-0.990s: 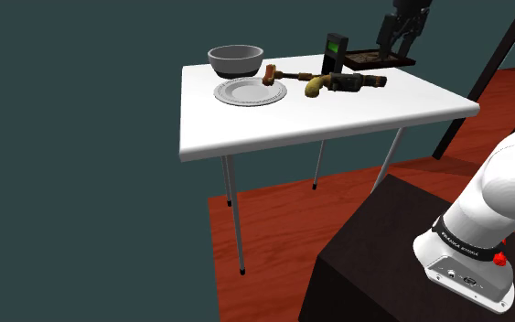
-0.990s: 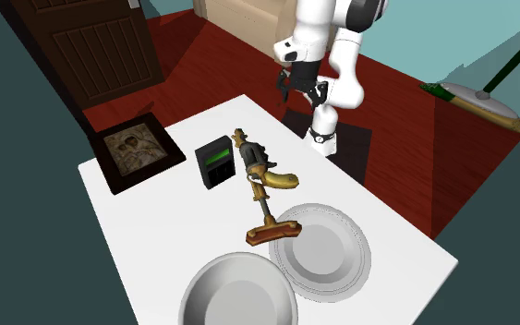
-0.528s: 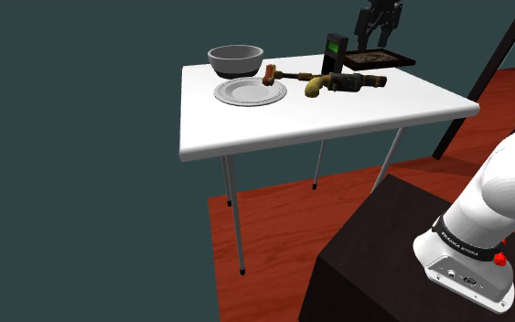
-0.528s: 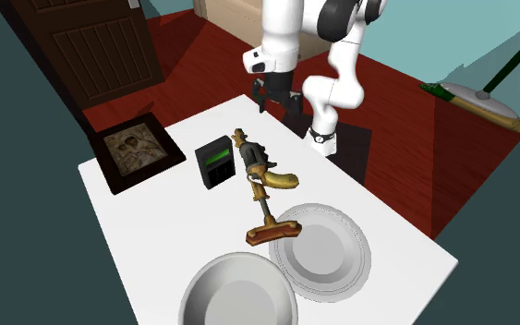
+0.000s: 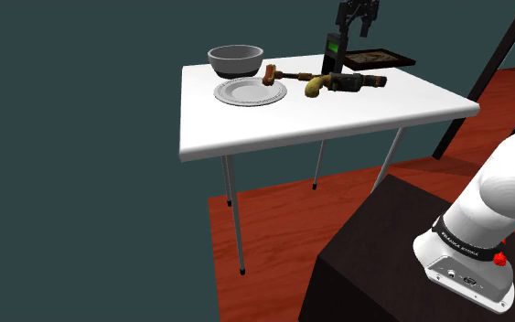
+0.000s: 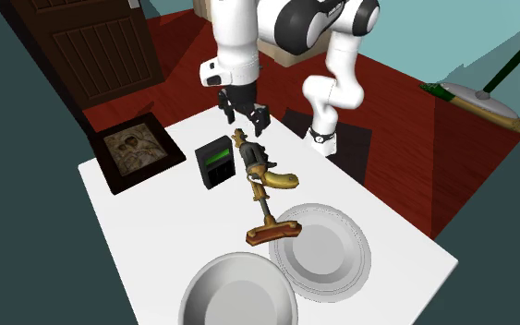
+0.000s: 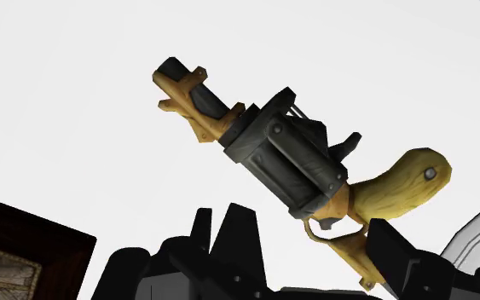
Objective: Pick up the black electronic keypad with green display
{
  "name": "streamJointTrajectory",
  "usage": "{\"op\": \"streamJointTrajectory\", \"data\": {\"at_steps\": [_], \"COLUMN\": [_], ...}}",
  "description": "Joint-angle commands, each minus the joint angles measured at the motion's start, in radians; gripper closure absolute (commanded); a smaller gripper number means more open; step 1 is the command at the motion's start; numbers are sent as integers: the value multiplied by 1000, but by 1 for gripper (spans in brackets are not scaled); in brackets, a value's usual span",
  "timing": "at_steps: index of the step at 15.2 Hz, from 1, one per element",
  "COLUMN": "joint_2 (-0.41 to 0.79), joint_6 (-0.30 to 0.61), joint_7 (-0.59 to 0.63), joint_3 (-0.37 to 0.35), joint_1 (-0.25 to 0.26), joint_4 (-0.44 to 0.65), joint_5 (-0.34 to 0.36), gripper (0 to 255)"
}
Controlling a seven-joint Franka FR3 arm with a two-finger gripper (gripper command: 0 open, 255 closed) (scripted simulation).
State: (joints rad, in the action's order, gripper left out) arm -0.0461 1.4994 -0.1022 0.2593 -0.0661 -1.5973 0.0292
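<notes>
Keypad (image 6: 216, 162) upright on table (image 6: 147, 245) btw picture frame (image 6: 136, 152) & toy gun (image 6: 265, 172); bare tabletop beside it. Arm arched over, gripper (image 6: 244, 117) above gun, fingers apart, empty.

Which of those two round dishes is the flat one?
The plate, low and wide-rimmed; the bowl behind it in the shoulder view has tall walls.

We see the black gripper (image 6: 245, 117), fingers apart, above the white table (image 6: 156, 249), near the black keypad (image 6: 215, 162) with green display, a toy revolver (image 6: 265, 172) just beside it, plate (image 6: 327, 249) and bowl (image 6: 239, 297) nearer us
</notes>
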Motion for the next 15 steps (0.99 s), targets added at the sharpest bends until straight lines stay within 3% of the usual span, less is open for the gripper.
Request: {"op": "streamJointTrajectory", "data": {"at_steps": [1,4,11,13,14,15], "joint_2": [102,225,189,188,188,187], "joint_6": [-32,-83,34,34,35,36], "joint_7": [-25,-50,-42,-42,-42,-41], "joint_3": [18,34,30,30,30,30], "joint_1": [-15,-42,-34,-34,-33,-33], "joint_4": [120,279,127,127,126,124], "joint_5": [-24,-58,-48,-48,-48,-47], "gripper": [0,0,0,0,255,255]}}
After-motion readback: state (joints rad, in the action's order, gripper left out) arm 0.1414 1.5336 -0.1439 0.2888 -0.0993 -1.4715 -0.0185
